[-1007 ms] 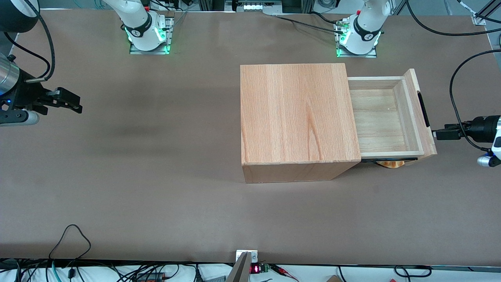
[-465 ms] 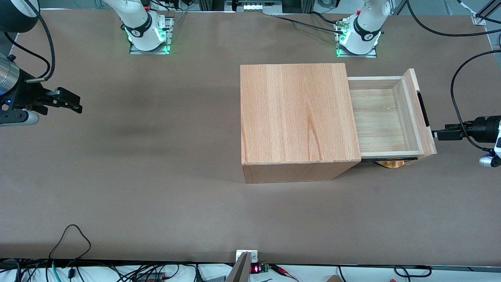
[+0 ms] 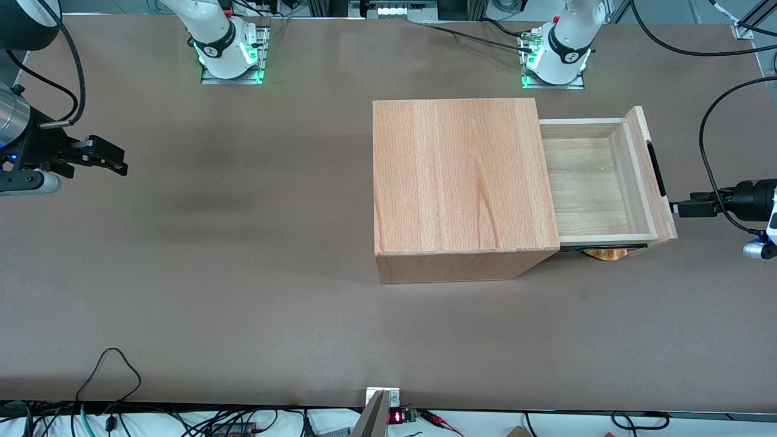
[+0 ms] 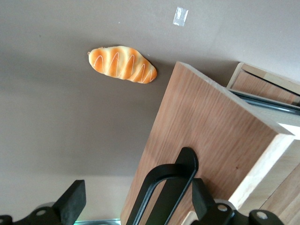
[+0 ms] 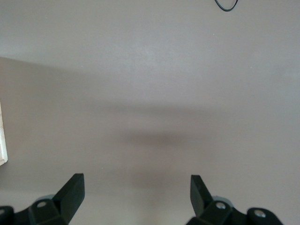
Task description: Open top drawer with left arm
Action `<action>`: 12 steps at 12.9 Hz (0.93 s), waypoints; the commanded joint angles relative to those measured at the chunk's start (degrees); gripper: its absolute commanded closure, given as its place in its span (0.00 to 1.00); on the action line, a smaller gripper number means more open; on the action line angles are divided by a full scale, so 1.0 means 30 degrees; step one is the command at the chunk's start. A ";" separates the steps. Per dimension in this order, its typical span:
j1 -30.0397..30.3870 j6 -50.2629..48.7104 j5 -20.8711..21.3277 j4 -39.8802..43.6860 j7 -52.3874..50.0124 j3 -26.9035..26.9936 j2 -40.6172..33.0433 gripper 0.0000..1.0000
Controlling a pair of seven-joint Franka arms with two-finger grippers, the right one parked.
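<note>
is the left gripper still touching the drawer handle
Apart. In the left wrist view the gripper is open, its fingers wide of the black handle. The front view shows its tip just off the top drawer.

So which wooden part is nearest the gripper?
The pulled-out top drawer, not the cabinet: the open gripper sits at its black handle.

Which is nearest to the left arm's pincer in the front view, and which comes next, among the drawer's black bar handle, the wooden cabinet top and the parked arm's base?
From the left arm's pincer, which is open:
1. Black bar handle, on the top drawer's front panel, just beside the pincer.
2. Cabinet top, toward the parked arm's end from the drawer.
3. Parked arm's base, farthest from the pincer and well toward that end.
</note>
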 commanded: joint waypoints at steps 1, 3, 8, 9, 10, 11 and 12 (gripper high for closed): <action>0.0069 -0.0878 0.0616 0.1545 -0.0224 -0.0110 -0.0109 0.00; 0.0098 -0.1579 0.0824 0.1873 -0.0224 -0.0109 -0.0109 0.00; 0.0069 -0.1670 0.0852 0.2895 -0.0224 -0.0226 -0.0255 0.00; 0.0011 -0.1902 0.0969 0.3219 -0.0224 -0.0256 -0.0284 0.00; -0.0105 -0.2137 0.0970 0.3483 -0.0195 -0.0285 -0.0517 0.00; -0.0136 -0.2197 0.0970 0.3602 -0.0195 -0.0314 -0.0635 0.00; -0.0223 -0.2227 0.0970 0.3632 -0.0195 -0.0343 -0.0955 0.00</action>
